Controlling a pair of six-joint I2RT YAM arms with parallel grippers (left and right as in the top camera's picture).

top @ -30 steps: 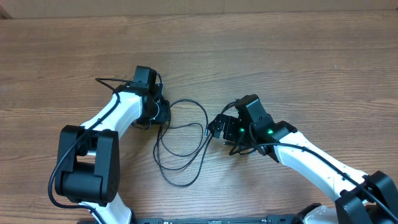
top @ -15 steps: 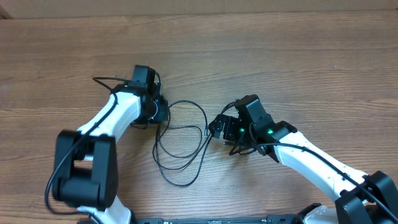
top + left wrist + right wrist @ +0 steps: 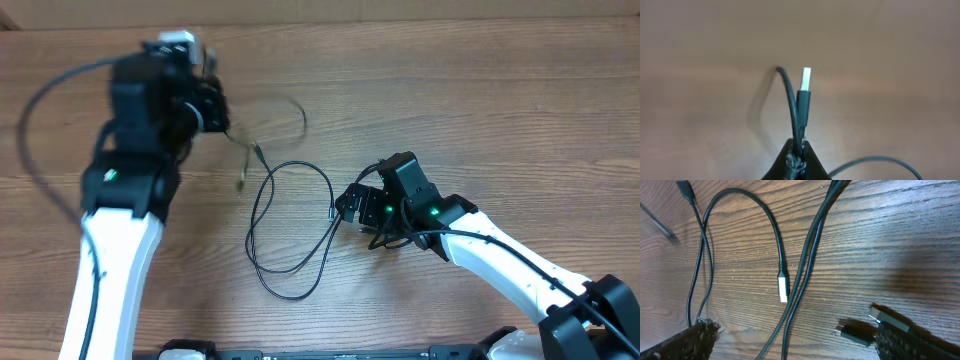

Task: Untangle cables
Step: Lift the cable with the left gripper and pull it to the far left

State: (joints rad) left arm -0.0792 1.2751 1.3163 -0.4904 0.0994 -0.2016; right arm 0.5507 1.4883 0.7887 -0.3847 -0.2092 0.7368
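My left arm (image 3: pixel 130 200) shows blurred at the far left of the table (image 3: pixel 500 90), raised close to its far edge. The left gripper (image 3: pixel 797 151) is pinched together on a black cable (image 3: pixel 790 100) just beside its silver plug (image 3: pixel 806 80), which points away from the fingertips with bare wood under it. From overhead that held cable trails rightward as a faint blurred arc, well inside the far edge. Nearer me, mid-table, the other cables (image 3: pixel 290 235) lie flat in a long loop that crosses itself near its top. Just right of that loop the right gripper (image 3: pixel 345 207) stands with fingers (image 3: pixel 695 340) wide apart; two strands and a loose plug (image 3: pixel 783 287) lie on the wood between them, and small dark plug ends (image 3: pixel 855 334) sit beside one finger. Beyond the right arm (image 3: pixel 500 260) and to its right the wood is open out to the edge
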